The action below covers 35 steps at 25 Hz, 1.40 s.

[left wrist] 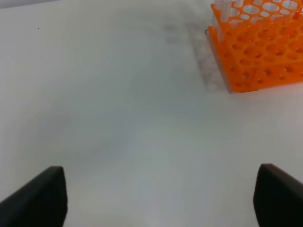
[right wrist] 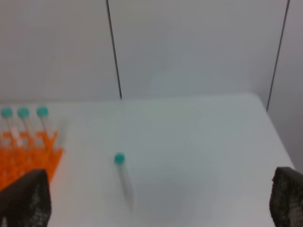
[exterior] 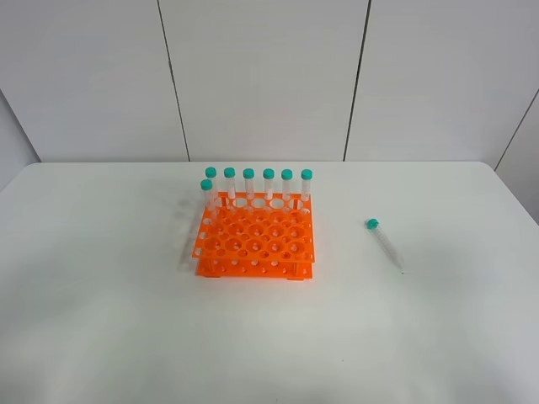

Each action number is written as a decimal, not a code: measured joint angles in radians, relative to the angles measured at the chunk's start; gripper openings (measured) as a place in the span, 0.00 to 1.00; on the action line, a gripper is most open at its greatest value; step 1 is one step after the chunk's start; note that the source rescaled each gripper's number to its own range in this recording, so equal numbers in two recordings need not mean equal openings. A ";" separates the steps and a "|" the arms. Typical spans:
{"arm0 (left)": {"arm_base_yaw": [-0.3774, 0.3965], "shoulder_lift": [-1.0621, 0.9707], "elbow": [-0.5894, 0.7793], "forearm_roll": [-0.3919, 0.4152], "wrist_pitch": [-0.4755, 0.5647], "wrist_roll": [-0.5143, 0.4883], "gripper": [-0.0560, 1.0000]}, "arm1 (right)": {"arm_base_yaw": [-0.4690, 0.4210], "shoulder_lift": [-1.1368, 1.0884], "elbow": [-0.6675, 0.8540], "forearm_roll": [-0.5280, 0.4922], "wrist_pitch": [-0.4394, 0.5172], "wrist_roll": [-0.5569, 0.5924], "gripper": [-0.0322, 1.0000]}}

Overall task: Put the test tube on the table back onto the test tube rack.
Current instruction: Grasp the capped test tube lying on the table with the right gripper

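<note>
Both jaws wide apart, empty.

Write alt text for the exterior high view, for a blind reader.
A teal-capped test tube lies on its side on the white table, to the right of an orange test tube rack and apart from it. Seven matching tubes stand upright in the rack, mostly along its back row.
</note>
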 joint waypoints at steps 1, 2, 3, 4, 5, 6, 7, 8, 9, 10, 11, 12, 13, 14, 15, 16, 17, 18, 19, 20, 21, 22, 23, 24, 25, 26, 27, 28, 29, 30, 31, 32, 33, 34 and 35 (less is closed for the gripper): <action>0.000 0.000 0.000 0.000 0.000 0.000 1.00 | 0.000 0.033 -0.016 0.000 -0.022 -0.011 1.00; 0.000 0.000 0.000 0.000 0.000 0.000 1.00 | 0.000 0.067 -0.035 0.000 -0.039 -0.022 1.00; 0.000 0.000 0.000 0.000 0.000 0.000 1.00 | 0.000 0.112 -0.051 0.000 -0.059 -0.031 1.00; 0.000 0.000 0.000 0.000 0.000 0.000 1.00 | 0.000 0.162 -0.064 0.000 -0.078 -0.038 1.00; 0.000 0.000 0.000 0.000 0.000 0.000 1.00 | 0.000 0.217 -0.081 0.000 -0.091 -0.045 1.00; 0.000 0.000 0.000 0.000 0.000 0.000 1.00 | 0.000 0.266 -0.101 0.000 -0.096 -0.054 1.00; 0.000 0.000 0.000 0.000 0.000 0.000 1.00 | 0.000 0.327 -0.124 0.004 -0.098 -0.067 1.00; 0.000 0.000 0.000 0.000 0.000 0.000 1.00 | 0.000 0.390 -0.145 0.012 -0.095 -0.087 1.00; 0.000 0.000 0.000 0.000 0.000 0.000 1.00 | 0.000 0.441 -0.173 0.024 -0.085 -0.115 1.00; 0.000 0.000 0.000 0.000 0.000 0.000 1.00 | 0.000 0.503 -0.204 0.048 -0.069 -0.141 1.00; 0.000 0.000 0.000 0.000 0.000 0.000 1.00 | 0.000 0.563 -0.234 0.074 -0.052 -0.173 1.00; 0.000 0.000 0.000 0.000 0.000 0.000 1.00 | 0.000 0.623 -0.260 0.103 -0.038 -0.203 1.00; 0.000 0.000 0.000 0.000 0.000 0.000 1.00 | 0.000 0.672 -0.290 0.125 -0.029 -0.228 1.00; 0.000 0.000 0.000 0.000 0.000 0.000 1.00 | 0.000 0.731 -0.319 0.147 -0.025 -0.244 1.00; 0.000 0.000 0.000 0.000 0.000 0.000 1.00 | 0.000 0.789 -0.343 0.161 -0.023 -0.258 1.00; 0.000 0.000 0.000 0.000 0.000 0.000 1.00 | 0.000 0.849 -0.375 0.168 -0.021 -0.265 1.00; 0.000 0.000 0.000 0.000 0.000 0.000 1.00 | 0.000 0.900 -0.408 0.173 -0.008 -0.267 1.00; 0.000 0.000 0.000 0.000 0.000 0.000 1.00 | 0.000 0.963 -0.440 0.175 0.005 -0.270 1.00; 0.000 0.000 0.000 0.000 0.000 0.000 1.00 | 0.000 1.027 -0.463 0.176 0.019 -0.270 1.00; 0.000 0.000 0.000 0.000 0.000 0.000 1.00 | 0.000 1.080 -0.486 0.179 0.027 -0.272 1.00; 0.000 0.000 0.000 0.000 0.000 0.000 1.00 | 0.003 1.137 -0.504 0.180 0.031 -0.274 1.00; 0.000 0.000 0.000 0.000 0.000 0.000 1.00 | 0.011 1.189 -0.517 0.180 0.033 -0.277 1.00; 0.000 0.000 0.000 0.000 0.000 0.000 1.00 | 0.021 1.237 -0.530 0.180 0.035 -0.280 1.00; 0.000 0.000 0.000 0.000 0.000 0.000 1.00 | 0.032 1.274 -0.541 0.180 0.034 -0.282 1.00; 0.000 0.000 0.000 0.000 0.000 0.000 1.00 | 0.049 1.316 -0.549 0.180 0.031 -0.282 1.00; 0.000 0.000 0.000 0.000 0.000 0.000 1.00 | 0.067 1.355 -0.552 0.180 0.024 -0.284 1.00; 0.000 0.000 0.000 0.000 0.000 0.000 1.00 | 0.083 1.386 -0.554 0.180 0.016 -0.284 1.00; 0.000 0.000 0.000 0.000 0.000 0.000 1.00 | 0.101 1.423 -0.555 0.180 0.008 -0.284 1.00; 0.000 0.000 0.000 0.000 0.000 0.000 1.00 | 0.119 1.459 -0.556 0.179 -0.006 -0.284 1.00; 0.000 0.000 0.000 0.000 0.000 0.000 1.00 | 0.134 1.494 -0.557 0.174 -0.021 -0.278 1.00; 0.000 0.000 0.000 0.000 0.000 0.000 1.00 | 0.146 1.522 -0.557 0.166 -0.034 -0.268 1.00; 0.000 0.000 0.000 0.000 0.000 0.000 1.00 | 0.158 1.556 -0.557 0.154 -0.046 -0.253 1.00; 0.000 0.000 0.000 0.000 0.000 0.000 1.00 | 0.168 1.589 -0.557 0.135 -0.055 -0.233 1.00; 0.000 0.000 0.000 0.000 0.000 0.000 1.00 | 0.177 1.616 -0.557 0.118 -0.061 -0.209 1.00; 0.000 0.000 0.000 0.000 0.000 0.000 1.00 | 0.181 1.648 -0.557 0.096 -0.065 -0.190 1.00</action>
